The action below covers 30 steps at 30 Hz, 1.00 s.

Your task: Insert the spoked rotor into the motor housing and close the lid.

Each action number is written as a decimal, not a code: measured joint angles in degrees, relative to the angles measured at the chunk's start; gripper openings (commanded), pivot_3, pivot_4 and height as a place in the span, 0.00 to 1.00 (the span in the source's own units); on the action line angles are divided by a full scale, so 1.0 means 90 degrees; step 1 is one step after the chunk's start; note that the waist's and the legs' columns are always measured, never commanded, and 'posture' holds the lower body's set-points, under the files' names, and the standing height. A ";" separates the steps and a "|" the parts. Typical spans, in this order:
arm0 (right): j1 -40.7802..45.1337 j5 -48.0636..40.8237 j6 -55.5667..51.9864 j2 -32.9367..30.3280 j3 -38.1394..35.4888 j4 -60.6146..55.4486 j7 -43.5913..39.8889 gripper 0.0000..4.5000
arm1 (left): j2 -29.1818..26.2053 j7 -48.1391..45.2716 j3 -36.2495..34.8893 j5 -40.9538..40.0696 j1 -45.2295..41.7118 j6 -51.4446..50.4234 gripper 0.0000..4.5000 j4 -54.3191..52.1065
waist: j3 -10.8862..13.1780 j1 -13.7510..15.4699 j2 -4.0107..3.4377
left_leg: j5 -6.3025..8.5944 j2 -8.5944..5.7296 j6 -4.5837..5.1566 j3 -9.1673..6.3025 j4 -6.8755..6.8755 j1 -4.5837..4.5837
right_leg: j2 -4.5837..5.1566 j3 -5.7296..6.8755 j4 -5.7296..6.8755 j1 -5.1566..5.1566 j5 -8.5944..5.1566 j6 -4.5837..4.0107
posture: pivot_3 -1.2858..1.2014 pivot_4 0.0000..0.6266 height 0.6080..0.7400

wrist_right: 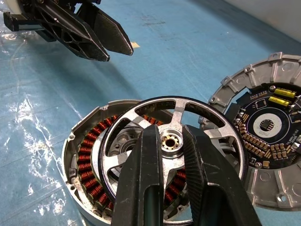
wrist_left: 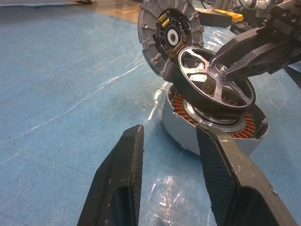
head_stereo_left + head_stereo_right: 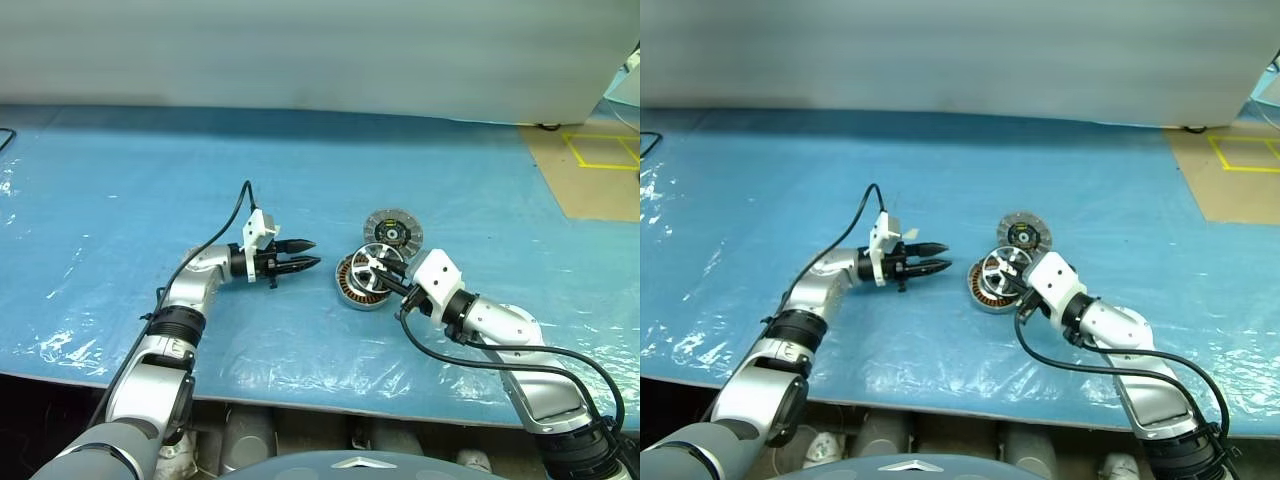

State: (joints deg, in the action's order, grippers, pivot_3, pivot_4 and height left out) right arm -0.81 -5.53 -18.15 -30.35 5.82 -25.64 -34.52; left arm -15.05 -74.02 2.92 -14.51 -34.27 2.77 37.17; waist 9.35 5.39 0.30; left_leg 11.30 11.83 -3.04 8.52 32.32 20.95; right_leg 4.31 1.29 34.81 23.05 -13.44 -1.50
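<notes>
The motor housing (image 3: pixel 350 289), with copper windings inside its silver rim, lies on the blue table. The spoked rotor (image 3: pixel 373 259) sits tilted over the housing's opening, one edge raised. My right gripper (image 3: pixel 386 272) is shut on the rotor, its fingers (image 1: pixel 146 179) on either side of the hub. Behind the housing the lid (image 3: pixel 393 232) leans against it with its dark, yellow-marked centre (image 1: pixel 268 125) showing. Level with the housing and a short way to its left, my left gripper (image 3: pixel 314 254) is open with nothing between its fingers (image 2: pixel 122 179).
A blue plastic sheet (image 3: pixel 120 200) covers the table, wrinkled near the front edge (image 3: pixel 300 385). Brown floor with yellow tape (image 3: pixel 600 150) lies at the far right. A pale wall (image 3: pixel 300 50) runs along the back.
</notes>
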 measured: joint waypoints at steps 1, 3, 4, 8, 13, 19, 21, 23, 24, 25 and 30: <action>0.0005 -0.0052 -0.0029 0.0053 -0.0022 0.0000 -0.0001 0.06 | 0.0000 0.0002 0.0000 0.0000 0.0000 -0.0001 0.41 0.0000 | 0.0000 0.0000 0.0000 | 0.0000 0.0000 0.0000 0.0000 0.0000 0.0000 | 0.0000 0.0000 0.0000 0.0000 0.0000 0.0000 | 0.52 0.24 1.00; 0.0042 -0.0285 -0.0134 0.0181 -0.0076 -0.0006 -0.0028 0.06 | -0.0001 0.0014 -0.0002 -0.0003 0.0000 -0.0006 0.41 -0.0001 | 0.0000 -0.0004 0.0000 | 0.0000 0.0000 0.0000 0.0000 0.0000 -0.0001 | 0.0000 0.0000 0.0000 0.0000 0.0000 -0.0001 | 0.52 0.24 1.00; 0.0064 -0.0457 -0.0206 0.0234 -0.0084 -0.0038 -0.0065 0.06 | -0.0002 0.0032 -0.0003 -0.0004 0.0000 -0.0008 0.41 -0.0001 | 0.0000 -0.0004 0.0000 | 0.0000 0.0000 0.0001 0.0000 0.0000 -0.0001 | 0.0000 0.0000 0.0000 0.0000 -0.0001 -0.0001 | 0.52 0.24 1.00; 0.0116 -0.0802 -0.0430 0.0234 -0.0084 -0.0249 -0.0241 0.06 | -0.0027 0.0046 -0.0010 -0.0008 0.0000 -0.0013 0.41 -0.0001 | 0.0000 0.0001 0.0000 | -0.0001 0.0000 0.0002 0.0000 0.0001 0.0001 | 0.0000 0.0000 0.0000 0.0000 0.0000 -0.0001 | 0.52 0.24 1.00; 0.0138 -0.0899 -0.0683 0.0066 -0.0080 -0.0271 -0.0340 0.06 | -0.0042 0.0053 -0.0015 -0.0021 0.0000 -0.0017 0.41 -0.0002 | 0.0000 0.0004 0.0000 | 0.0000 0.0000 0.0001 0.0000 0.0001 0.0000 | 0.0000 0.0000 0.0001 0.0000 -0.0001 -0.0002 | 0.52 0.24 1.00; 0.0139 -0.0862 -0.0715 -0.0072 -0.0061 -0.0270 -0.0376 0.06 | -0.0043 0.0054 -0.0015 -0.0038 0.0032 -0.0019 0.41 -0.0004 | 0.0000 0.0003 0.0000 | 0.0000 0.0000 0.0000 0.0000 0.0000 0.0000 | 0.0000 0.0000 0.0001 0.0000 -0.0001 -0.0002 | 0.52 0.24 1.00; 0.0139 -0.0862 -0.0715 -0.0063 -0.0048 -0.0267 -0.0368 0.06 | -0.0045 0.0054 -0.0015 -0.0039 0.0048 -0.0019 0.41 -0.0003 | 0.0000 0.0003 0.0000 | 0.0000 0.0000 0.0000 0.0000 0.0000 0.0000 | 0.0000 0.0000 0.0000 0.0000 -0.0001 -0.0002 | 0.52 0.24 1.00; 0.0139 -0.0848 -0.0713 -0.0056 -0.0012 -0.0253 -0.0353 0.06 | -0.0047 0.0053 -0.0015 -0.0041 0.0055 -0.0020 0.41 -0.0004 | 0.0000 0.0003 0.0000 | 0.0000 0.0000 0.0000 0.0000 0.0000 0.0000 | 0.0000 0.0000 0.0001 0.0000 -0.0001 -0.0002 | 0.52 0.24 1.00; 0.0137 -0.0830 -0.0712 -0.0045 0.0013 -0.0232 -0.0342 0.06 | -0.0048 0.0046 -0.0015 -0.0053 0.0057 -0.0024 0.41 -0.0005 | 0.0000 0.0004 0.0000 | 0.0000 0.0000 0.0000 0.0000 0.0000 0.0001 | 0.0000 0.0000 0.0001 0.0000 -0.0001 -0.0003 | 0.52 0.24 1.00; 0.0133 -0.0816 -0.0712 -0.0026 0.0027 -0.0209 -0.0321 0.06 | -0.0049 0.0037 -0.0015 -0.0074 0.0061 -0.0027 0.41 -0.0010 | 0.0000 0.0004 0.0000 | 0.0000 0.0000 0.0000 0.0000 0.0000 0.0000 | 0.0000 0.0000 0.0001 0.0000 -0.0002 -0.0004 | 0.52 0.24 1.00; 0.0127 -0.0746 -0.0687 0.0062 0.0108 -0.0072 -0.0248 0.06 | -0.0073 -0.0117 -0.0014 -0.0175 0.0091 -0.0027 0.41 -0.0122 | 0.0000 0.0002 0.0000 | 0.0000 0.0000 0.0000 0.0000 0.0000 0.0001 | 0.0000 0.0000 0.0001 0.0000 -0.0004 -0.0007 | 0.52 0.24 1.00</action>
State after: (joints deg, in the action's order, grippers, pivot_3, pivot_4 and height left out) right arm 0.33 -12.25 -24.34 -29.79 6.80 -26.28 -36.75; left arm -15.71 -75.07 2.80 -16.09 -33.45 2.53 36.07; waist 9.34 5.40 0.31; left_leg 11.30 11.83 -3.04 8.52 32.32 20.96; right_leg 4.31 1.29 34.82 23.05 -13.48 -1.57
